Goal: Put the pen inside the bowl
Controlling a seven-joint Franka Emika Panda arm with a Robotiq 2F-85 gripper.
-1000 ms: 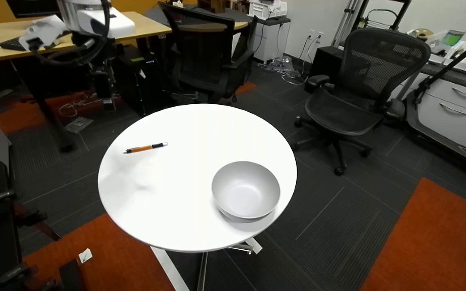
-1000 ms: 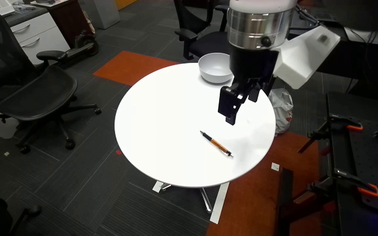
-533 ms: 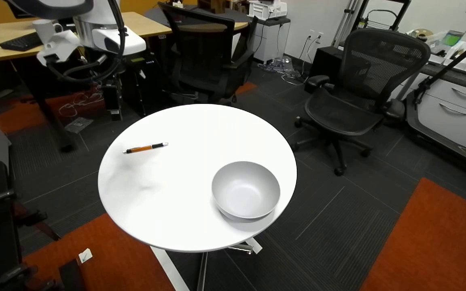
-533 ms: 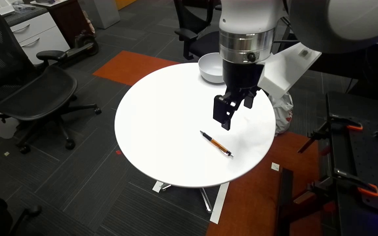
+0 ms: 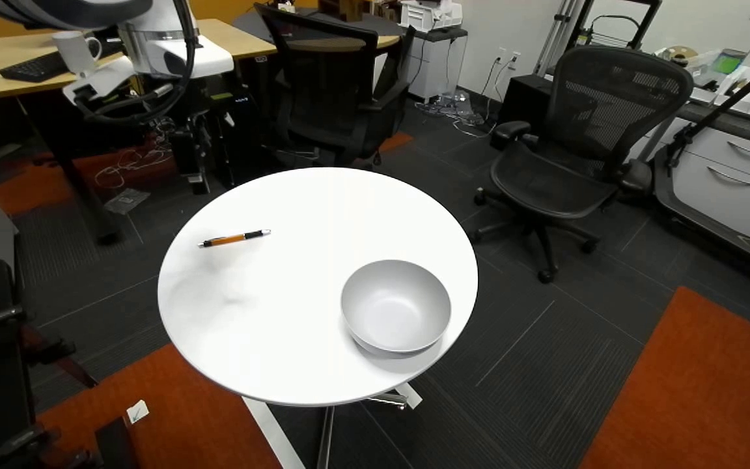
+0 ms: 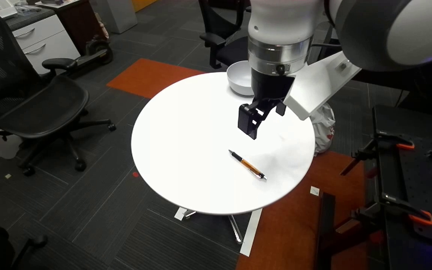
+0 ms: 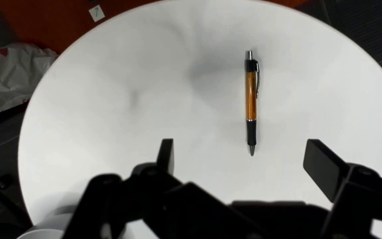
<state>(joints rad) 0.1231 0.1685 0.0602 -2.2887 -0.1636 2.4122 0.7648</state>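
Wrist view shows the gripper (image 7: 239, 159) spread wide above the white table (image 7: 91, 113). The pen (image 7: 251, 96) lies flat below the gripper and mostly ahead of it, writing tip toward its opening; the bowl (image 6: 239, 80) stands well apart from both, partly hidden behind the gripper in an exterior view.

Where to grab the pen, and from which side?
I'd take the pen by its orange barrel, between clip and black grip section, coming from above. It lies flat on the table. The jaws stand open, one to each side of its line in the wrist view, so closing across its thin width should work; the clip juts from one flank.
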